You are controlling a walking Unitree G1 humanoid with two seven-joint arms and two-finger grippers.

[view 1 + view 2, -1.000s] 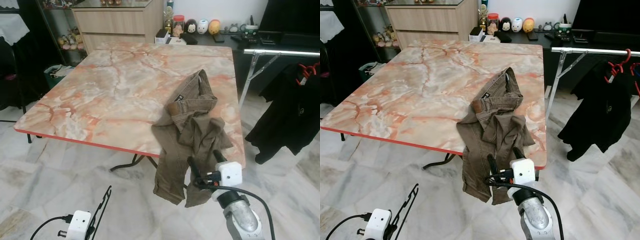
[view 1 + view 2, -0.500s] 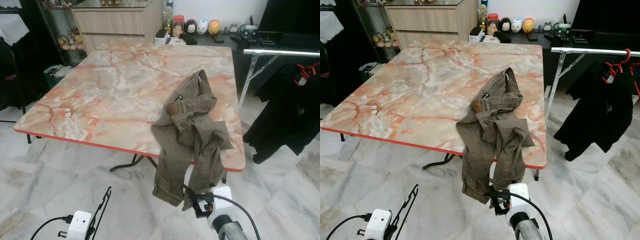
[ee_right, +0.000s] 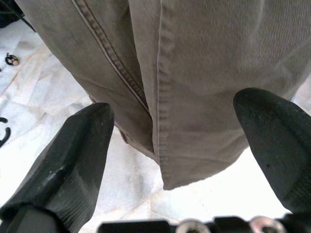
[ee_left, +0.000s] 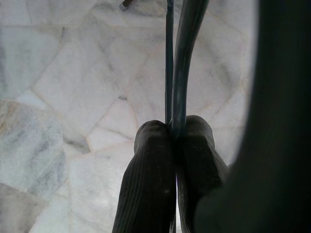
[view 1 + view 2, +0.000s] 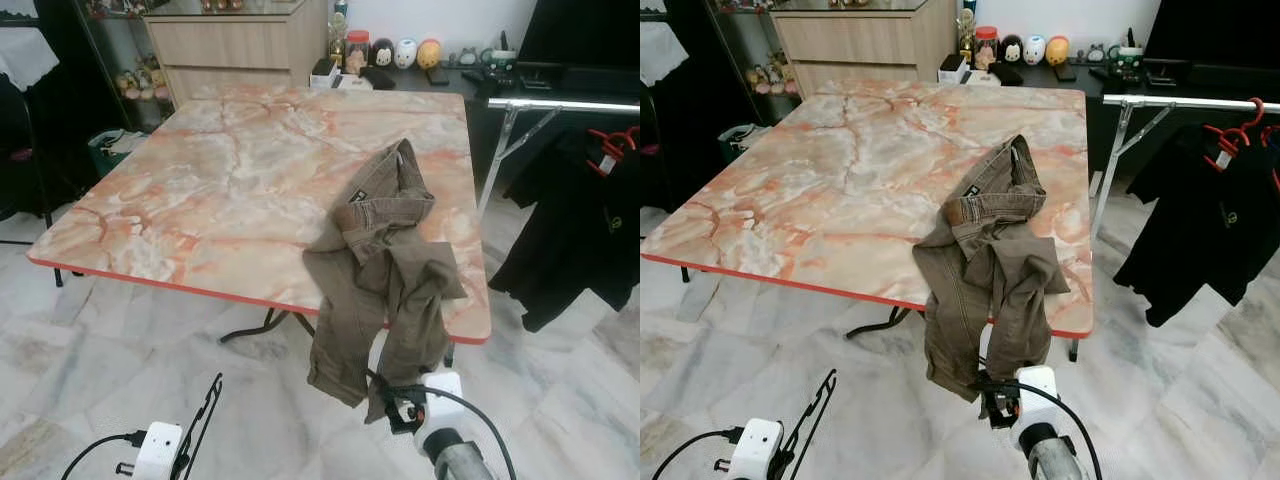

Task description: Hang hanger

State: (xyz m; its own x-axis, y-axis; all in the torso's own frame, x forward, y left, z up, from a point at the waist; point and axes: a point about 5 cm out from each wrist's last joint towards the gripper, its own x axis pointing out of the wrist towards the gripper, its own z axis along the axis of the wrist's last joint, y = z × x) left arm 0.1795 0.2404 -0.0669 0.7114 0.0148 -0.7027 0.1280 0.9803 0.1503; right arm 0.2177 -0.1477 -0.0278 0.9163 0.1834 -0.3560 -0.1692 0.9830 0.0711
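Observation:
A thin black hanger [image 5: 207, 418] sticks up at the lower left, over the marble floor. My left gripper [image 5: 186, 456] is shut on it, and the left wrist view has both fingers [image 4: 150, 165] pressed on the hanger's wire [image 4: 169, 58]. Brown trousers [image 5: 385, 250] lie on the marble table [image 5: 200, 190], their legs hanging over its front edge. My right gripper [image 5: 386, 398] sits just below those hems. In the right wrist view it [image 3: 172, 104] is open, with the trouser leg [image 3: 194, 73] hanging between and beyond its fingers, apart from them.
A silver clothes rail [image 5: 560, 104] stands at the right, carrying a black garment [image 5: 570, 230] on a red hanger [image 5: 612, 146]. A wooden cabinet [image 5: 235, 45] and a dark shelf with figurines [image 5: 400, 52] line the back. Dark clothes [image 5: 25, 120] hang at the left.
My right arm has dropped back from the table edge to below the trouser hems. The black garment on the rail has swung. The left gripper and hanger have not moved.

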